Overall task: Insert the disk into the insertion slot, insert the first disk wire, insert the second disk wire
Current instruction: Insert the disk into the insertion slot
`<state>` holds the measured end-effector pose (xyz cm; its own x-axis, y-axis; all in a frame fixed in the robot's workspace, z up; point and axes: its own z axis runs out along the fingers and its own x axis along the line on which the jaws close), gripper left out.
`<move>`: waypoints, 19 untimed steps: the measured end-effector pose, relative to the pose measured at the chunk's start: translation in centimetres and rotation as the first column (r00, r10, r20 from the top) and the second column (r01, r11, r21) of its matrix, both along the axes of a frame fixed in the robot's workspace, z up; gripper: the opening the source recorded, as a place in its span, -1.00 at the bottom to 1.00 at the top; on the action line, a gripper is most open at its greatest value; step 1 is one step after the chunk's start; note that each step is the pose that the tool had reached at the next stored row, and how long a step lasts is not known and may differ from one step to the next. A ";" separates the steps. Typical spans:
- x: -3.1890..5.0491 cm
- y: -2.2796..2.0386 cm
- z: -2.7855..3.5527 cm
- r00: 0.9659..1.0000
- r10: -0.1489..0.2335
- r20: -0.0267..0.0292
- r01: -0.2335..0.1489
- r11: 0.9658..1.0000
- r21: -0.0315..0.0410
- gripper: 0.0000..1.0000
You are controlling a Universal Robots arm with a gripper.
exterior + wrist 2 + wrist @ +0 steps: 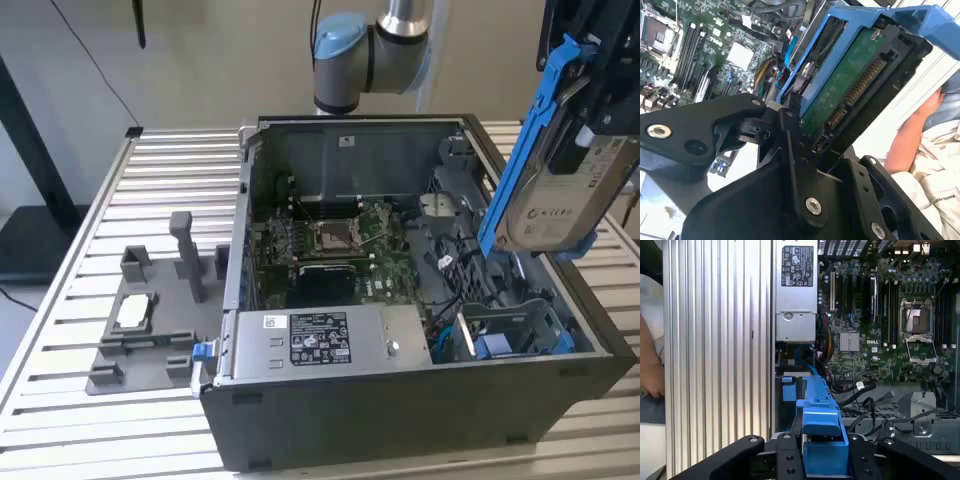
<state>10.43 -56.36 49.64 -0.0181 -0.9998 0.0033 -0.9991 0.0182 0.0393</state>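
On the exterior view's left, a grey fixture tray (160, 358) carries a small square chip (133, 312). The open computer case (400, 410) stands mid-table, with a power-supply box (320, 340) along its near wall. What looks like the insertion slot (510, 330) sits in its near right corner. Above that side the gripper (580, 130) clamps the disk (565, 200), which is steeply tilted, held in the air and not in the slot.

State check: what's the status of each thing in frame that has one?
gripper: shut on disk.
disk: held tilted above the case, outside the slot.
slot: disk not in it yet.
case: open, side panel off.
chip: lying in the tray beside the case.
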 end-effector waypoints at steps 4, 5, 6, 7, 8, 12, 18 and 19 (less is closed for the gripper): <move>0.00 0.00 0.02 1.000 0.000 0.000 0.000 1.000 0.000 -0.34; 0.00 0.00 0.02 1.000 0.000 0.000 0.000 1.000 0.000 -0.34; 0.00 0.00 0.02 1.000 -0.001 0.000 0.001 1.000 0.000 -0.34; 0.00 0.00 0.02 1.000 -0.002 0.000 0.002 1.000 0.000 -0.34; 0.00 0.00 0.02 1.000 -0.003 0.000 0.003 1.000 0.000 -0.34; 0.00 0.00 -0.11 1.000 -0.005 0.000 0.005 1.000 0.000 -0.34; 0.07 -0.13 -0.74 1.000 -0.005 0.000 0.005 1.000 0.000 -0.34; 0.09 -0.15 -0.86 1.000 -0.005 0.000 0.005 1.000 0.000 -0.34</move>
